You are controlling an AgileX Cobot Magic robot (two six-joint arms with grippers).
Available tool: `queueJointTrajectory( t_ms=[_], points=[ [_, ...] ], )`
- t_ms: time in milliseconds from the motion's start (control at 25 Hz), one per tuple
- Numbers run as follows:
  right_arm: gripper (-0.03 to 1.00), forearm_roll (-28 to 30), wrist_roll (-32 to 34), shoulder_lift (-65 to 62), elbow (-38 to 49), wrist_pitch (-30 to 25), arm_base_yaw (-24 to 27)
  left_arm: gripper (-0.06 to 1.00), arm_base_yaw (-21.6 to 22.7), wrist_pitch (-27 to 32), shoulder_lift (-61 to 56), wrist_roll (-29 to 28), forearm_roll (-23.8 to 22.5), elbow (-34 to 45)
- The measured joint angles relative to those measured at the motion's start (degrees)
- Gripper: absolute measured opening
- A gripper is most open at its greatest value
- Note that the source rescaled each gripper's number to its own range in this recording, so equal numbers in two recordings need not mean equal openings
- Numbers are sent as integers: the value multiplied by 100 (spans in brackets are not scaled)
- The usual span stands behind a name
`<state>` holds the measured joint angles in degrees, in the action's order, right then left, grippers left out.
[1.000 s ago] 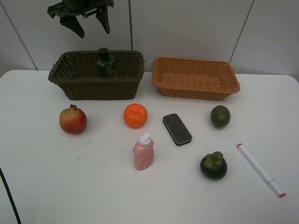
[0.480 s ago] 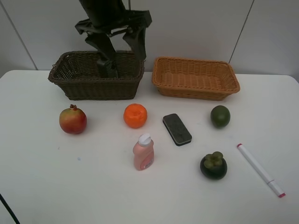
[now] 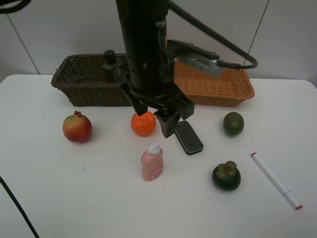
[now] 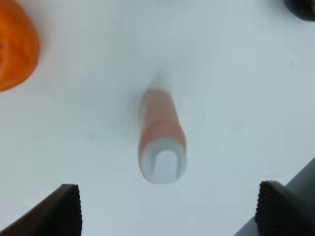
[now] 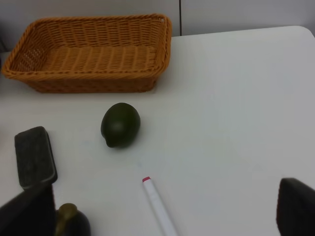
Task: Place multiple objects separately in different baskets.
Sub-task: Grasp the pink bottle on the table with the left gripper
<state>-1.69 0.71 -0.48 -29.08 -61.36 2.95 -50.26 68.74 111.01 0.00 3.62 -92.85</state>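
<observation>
Reaching for the pink bottle (image 3: 152,162) seems to be the step in hand. Standing upright on the white tabletop (image 3: 74,198), near the middle, just in front of the orange (image 3: 143,123) and near the grey-black eraser (image 3: 189,139), touching neither. Seen from the left wrist almost straight from above, with a white flip cap on top and a salmon-pink body under it. Looks small, smooth and plastic, narrow at the cap and wider lower down; probably light and easy to tip over. Hovered over by the left gripper (image 3: 154,119), spread wide to both sides of the cap and grasping nothing. Calls next for going straight down, keeping the bottle centred between the fingers, closing on the body rather than on the cap, and not pushing the orange. Already placed in the dark brown basket (image 3: 74,82): a dark green pump bottle (image 3: 110,64), so probably the right home for the pink one too, but only a guess. Nothing visible inside the orange-tan basket (image 3: 223,84). Waiting further out on the tabletop: pomegranate (image 3: 77,128), lime (image 3: 233,123), mangosteen (image 3: 226,176) and white marker (image 3: 276,180) with a red tip. No work for the right gripper (image 5: 162,209) at present: spread wide as well, grasping nothing.
</observation>
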Motion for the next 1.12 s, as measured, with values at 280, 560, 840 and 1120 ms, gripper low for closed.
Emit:
queueJointTrajectory(
  t_ms=[280,560,840,1120],
  points=[
    [99,0,0,0,0,0,0,81,-187,0,-4,-124,-281,110],
    [99,0,0,0,0,0,0,81,-187,-413,-4,-147,-236,954],
    [99,0,0,0,0,0,0,81,-187,-1134,-4,-147,-154,1197],
    [99,0,0,0,0,0,0,81,-272,-1162,318,-142,-142,1197]
  ],
)
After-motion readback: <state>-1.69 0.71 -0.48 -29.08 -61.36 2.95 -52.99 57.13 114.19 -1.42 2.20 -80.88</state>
